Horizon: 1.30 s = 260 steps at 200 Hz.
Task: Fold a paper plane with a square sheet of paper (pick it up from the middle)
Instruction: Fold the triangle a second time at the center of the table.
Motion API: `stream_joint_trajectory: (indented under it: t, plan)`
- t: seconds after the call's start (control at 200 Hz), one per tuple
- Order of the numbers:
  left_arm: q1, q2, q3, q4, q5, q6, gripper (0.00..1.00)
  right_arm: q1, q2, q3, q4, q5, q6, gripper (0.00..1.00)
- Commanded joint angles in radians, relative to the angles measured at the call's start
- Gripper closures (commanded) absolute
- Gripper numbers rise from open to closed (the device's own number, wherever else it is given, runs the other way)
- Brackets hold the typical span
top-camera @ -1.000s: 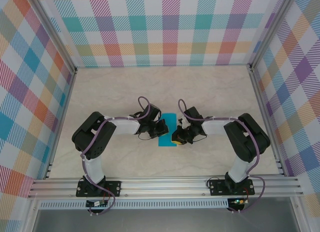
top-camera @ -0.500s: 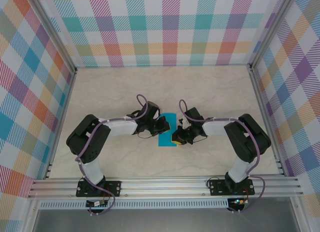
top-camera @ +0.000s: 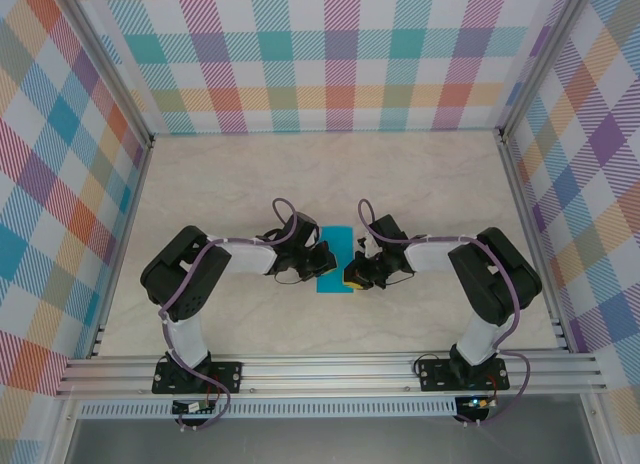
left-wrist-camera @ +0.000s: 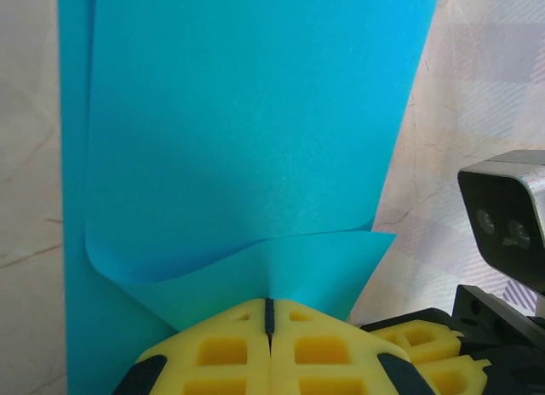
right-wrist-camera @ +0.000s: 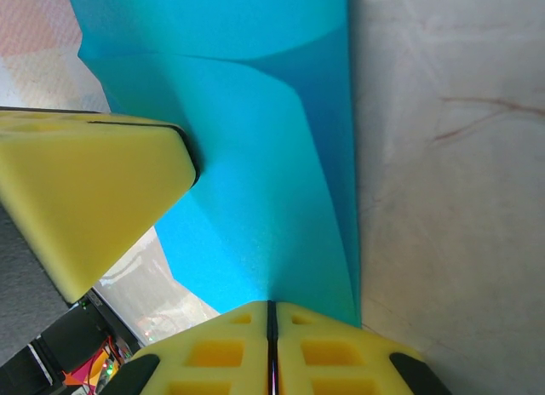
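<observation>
Left tool (left-wrist-camera: 269, 303): yellow pads together, pressing and sliding on top of the folded sheet.
Right tool (right-wrist-camera: 272, 306): pads together, clamped on the sheet's edge, facing the left tool.
Sheet of paper (top-camera: 337, 252): teal-blue, folded into 2 layers, a narrow strip between the 2 tools; upper layer bowed upward.
Desk (top-camera: 420, 184): pale marbled surface under the sheet.

The sheet (left-wrist-camera: 247, 114) is thin, matt teal paper, finely grained. The pads (left-wrist-camera: 247, 320) are dull yellow moulded plastic. The table (top-camera: 230, 184) is smooth and marble-patterned. The rail (top-camera: 330, 369) at 6 o'clock is brushed metal.
</observation>
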Motion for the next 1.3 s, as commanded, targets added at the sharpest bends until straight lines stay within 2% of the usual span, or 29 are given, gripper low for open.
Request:
stream_joint_trajectory:
  t: [0.0, 0.22, 0.615, 1.295]
  plan:
    - [-0.007, 0.035, -0.013, -0.025, -0.090, 0.023, 1.00, 0.004, 0.024, -0.037, -0.065, 0.067, 0.006, 0.91]
    - [0.020, 0.007, -0.015, -0.072, -0.139, 0.041, 1.00, 0.002, 0.020, -0.034, -0.089, 0.081, -0.015, 0.92]
    - [0.096, -0.001, -0.013, -0.056, -0.119, 0.051, 1.00, 0.002, 0.011, -0.039, -0.096, 0.074, -0.027, 0.91]
    - [0.171, -0.009, 0.018, -0.121, -0.106, 0.104, 0.98, 0.001, -0.003, -0.039, -0.095, 0.054, -0.031, 0.91]
